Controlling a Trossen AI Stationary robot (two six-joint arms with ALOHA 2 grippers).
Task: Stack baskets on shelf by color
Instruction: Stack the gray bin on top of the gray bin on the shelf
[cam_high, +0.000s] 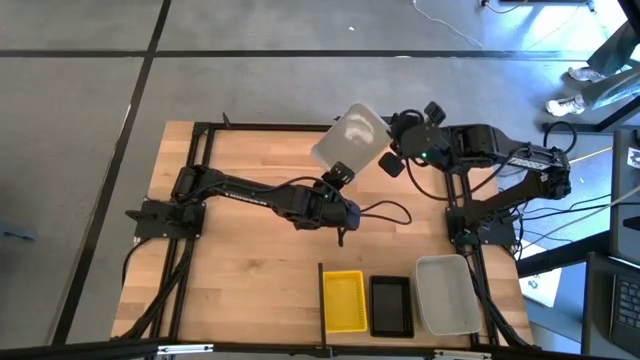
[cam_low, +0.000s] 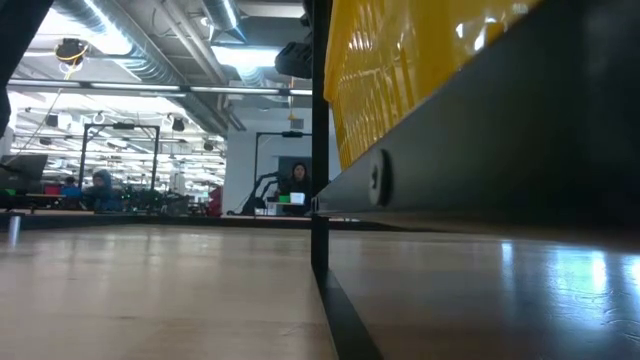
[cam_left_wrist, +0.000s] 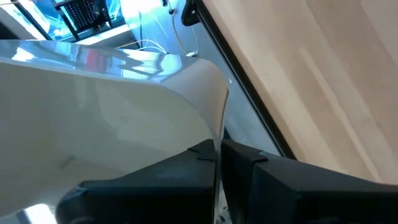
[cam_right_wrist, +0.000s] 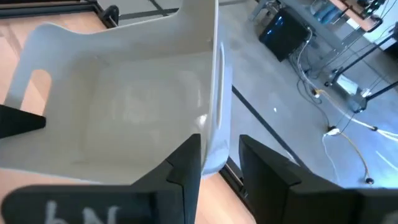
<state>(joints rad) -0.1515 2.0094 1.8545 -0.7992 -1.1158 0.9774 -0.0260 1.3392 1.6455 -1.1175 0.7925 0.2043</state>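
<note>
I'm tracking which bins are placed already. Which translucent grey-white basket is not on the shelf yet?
The grey-white basket held up at the table's far edge, left tool shut on its rim. The other grey-white basket sits on the shelf beside the black basket.

Seen from directly overhead, the pale wooden plank worktop (cam_high: 250, 250) fills the centre and lower part of the frame with both arms. A second camera sits at worktop height, pressed close against the yellow plastic basket (cam_low: 400, 70), facing the room beyond. Each wrist camera looks at close range along the translucent grey-white basket (cam_left_wrist: 112, 106), which the overhead view shares (cam_high: 350, 138).
</note>
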